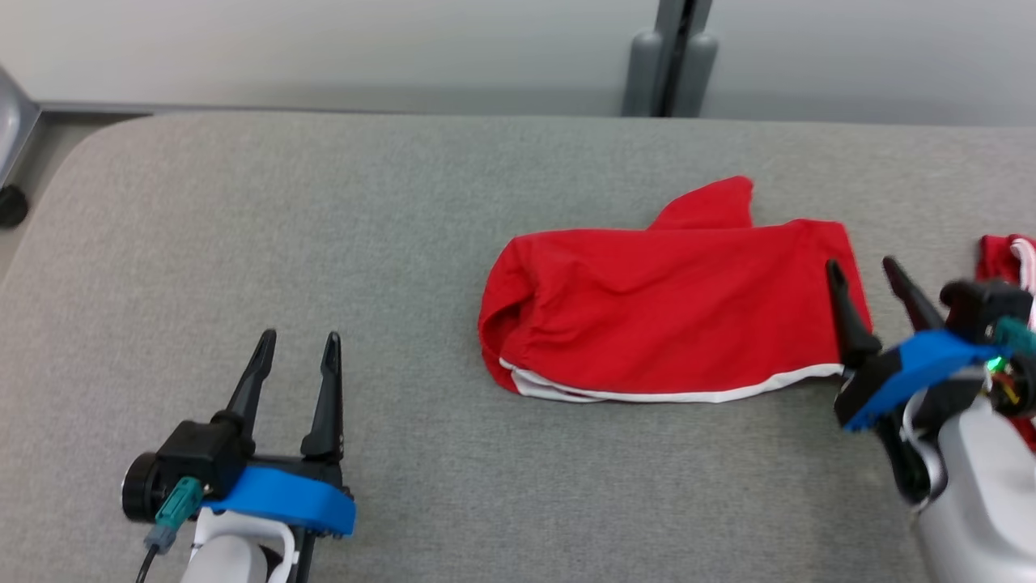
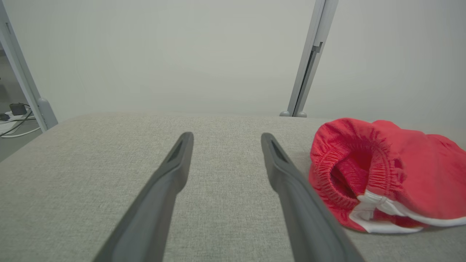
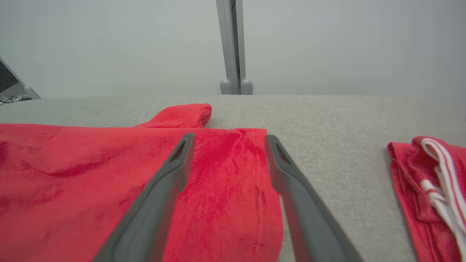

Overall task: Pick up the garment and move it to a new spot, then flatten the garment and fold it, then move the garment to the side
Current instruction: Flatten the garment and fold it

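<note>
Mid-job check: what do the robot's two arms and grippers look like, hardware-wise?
They match. The left gripper and right gripper each have two long, dark, tapered fingers on a bright blue bracket, with a black housing and a pale forearm. A teal connector with a dark cable sits by the left wrist; a green light glows at the right.

Right of the folded red fabric garment point(image 1: 664, 316), a red white-striped cloth point(image 1: 1004, 255) is cut by the edge.
</note>
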{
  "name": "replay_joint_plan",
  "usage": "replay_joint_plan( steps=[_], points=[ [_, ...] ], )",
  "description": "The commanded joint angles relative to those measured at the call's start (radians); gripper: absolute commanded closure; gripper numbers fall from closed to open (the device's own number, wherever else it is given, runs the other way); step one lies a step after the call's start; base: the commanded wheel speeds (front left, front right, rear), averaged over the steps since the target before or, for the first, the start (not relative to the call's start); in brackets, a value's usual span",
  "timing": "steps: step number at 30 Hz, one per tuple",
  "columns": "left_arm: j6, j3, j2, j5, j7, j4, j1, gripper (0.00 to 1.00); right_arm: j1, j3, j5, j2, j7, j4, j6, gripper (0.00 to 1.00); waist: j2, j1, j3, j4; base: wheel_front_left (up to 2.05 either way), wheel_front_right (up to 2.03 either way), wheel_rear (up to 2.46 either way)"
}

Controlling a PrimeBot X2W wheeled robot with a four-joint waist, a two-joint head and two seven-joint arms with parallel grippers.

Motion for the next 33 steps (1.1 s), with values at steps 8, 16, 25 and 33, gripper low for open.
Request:
replay_joint_plan(
  steps=[8, 16, 25, 33],
  points=[
    [0.010, 0.051, 0.002, -0.004, -0.004, 0.015, 0.080, 0.00, 0.274, -0.001, -0.061, 0.055, -0.096, -0.246, 0.000, 0.00, 0.0000, 0.0001, -0.122, -0.095, 0.00, 0.00, 0.00],
    [0.010, 0.082, -0.003, -0.003, -0.004, 0.023, 0.142, 0.00, 0.451, -0.014, -0.118, 0.106, -0.073, -0.421, 0.000, 0.00, 0.0000, 0.0001, -0.177, -0.123, 0.00, 0.00, 0.00],
    [0.010, 0.100, -0.019, -0.002, -0.004, 0.022, 0.163, 0.00, 0.506, -0.043, -0.131, 0.134, -0.012, -0.491, 0.000, 0.00, 0.0000, 0.0001, -0.192, -0.118, 0.00, 0.00, 0.00],
    [0.002, 0.081, -0.029, 0.013, -0.004, 0.027, 0.141, 0.00, 0.509, -0.051, -0.131, 0.147, 0.005, -0.509, 0.000, 0.00, 0.0000, 0.0001, -0.182, -0.111, 0.00, 0.00, 0.00]
  ],
)
